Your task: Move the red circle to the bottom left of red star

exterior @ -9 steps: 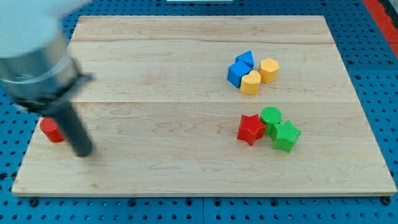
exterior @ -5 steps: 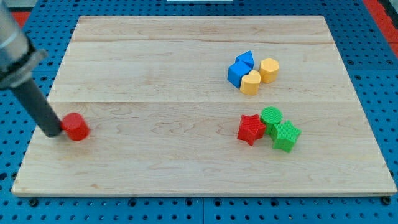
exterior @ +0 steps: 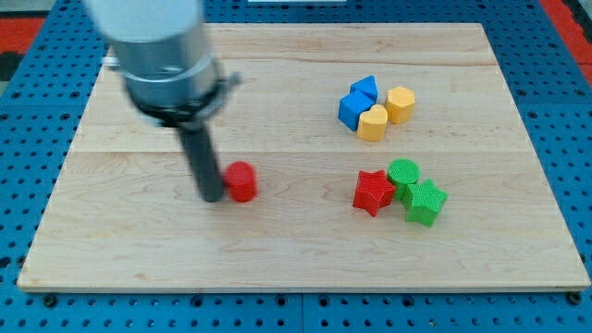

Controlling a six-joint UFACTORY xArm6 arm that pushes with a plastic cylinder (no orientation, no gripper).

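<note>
The board (exterior: 277, 250) is pale wood with a fine grain and a smooth, matt face, made of planks joined along faint seams. It lies on a blue pegboard (exterior: 28, 139) dotted with holes, plastic or painted metal by its look. The red star (exterior: 373, 192), green star (exterior: 425, 203) and green circle (exterior: 403, 173) show a ribbed, rough top; the red circle (exterior: 241, 181) looks matt. The rod is dull black down to my tip (exterior: 212, 197)

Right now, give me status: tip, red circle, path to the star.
My tip against the red circle's left side. Circle mid-board, well left of red star. Board between them bare; green blocks sit beyond the star.
</note>
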